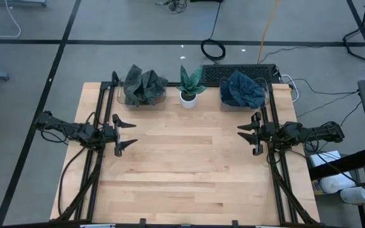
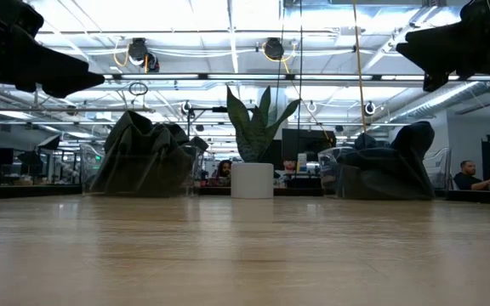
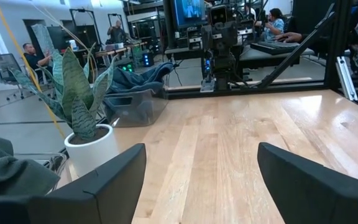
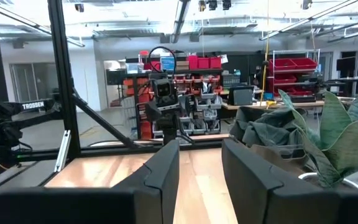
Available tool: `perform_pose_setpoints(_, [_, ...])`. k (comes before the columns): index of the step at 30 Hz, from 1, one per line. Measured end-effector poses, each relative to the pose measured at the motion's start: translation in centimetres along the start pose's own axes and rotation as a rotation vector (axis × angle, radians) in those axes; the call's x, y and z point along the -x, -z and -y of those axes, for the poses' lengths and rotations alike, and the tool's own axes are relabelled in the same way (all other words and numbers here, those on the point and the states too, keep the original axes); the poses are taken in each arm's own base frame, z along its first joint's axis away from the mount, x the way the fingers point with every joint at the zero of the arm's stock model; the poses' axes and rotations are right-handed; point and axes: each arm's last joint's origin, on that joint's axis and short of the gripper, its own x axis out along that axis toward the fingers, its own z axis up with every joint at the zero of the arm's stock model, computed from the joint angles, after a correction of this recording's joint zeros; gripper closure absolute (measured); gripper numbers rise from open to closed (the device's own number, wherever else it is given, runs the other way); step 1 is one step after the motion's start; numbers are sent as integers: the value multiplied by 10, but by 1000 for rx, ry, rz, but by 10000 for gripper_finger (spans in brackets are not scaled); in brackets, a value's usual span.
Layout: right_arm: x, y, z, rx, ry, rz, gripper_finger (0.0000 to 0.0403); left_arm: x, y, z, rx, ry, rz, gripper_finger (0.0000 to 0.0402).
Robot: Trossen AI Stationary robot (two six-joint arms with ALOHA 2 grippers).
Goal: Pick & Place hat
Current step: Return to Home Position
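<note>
The table (image 1: 182, 171) is showing smooth, faintly glossy wood. Right of the perhaps ceramic pot (image 1: 187, 98), matt blue cloth caps (image 1: 243, 90) are filling a clear plastic bin (image 3: 135, 109).

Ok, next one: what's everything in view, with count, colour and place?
table: one, light wood, under everything
left bin: one, transparent, back left
dark caps: heap, grey-green, in left bin
right bin: one, transparent, back right
blue caps: heap, blue, in right bin
plant: one, green, white pot, between bins
keyboard: one, black, behind right bin
left gripper: one, dark, open, left side
right gripper: one, dark, open, right side
</note>
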Motion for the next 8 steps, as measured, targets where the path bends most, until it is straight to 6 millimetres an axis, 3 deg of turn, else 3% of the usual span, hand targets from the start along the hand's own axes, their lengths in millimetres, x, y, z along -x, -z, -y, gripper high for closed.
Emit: perform_pose_setpoints(8, [-1, 0, 3, 8, 36, 3, 291, 0, 0, 0, -1, 0, -2, 96])
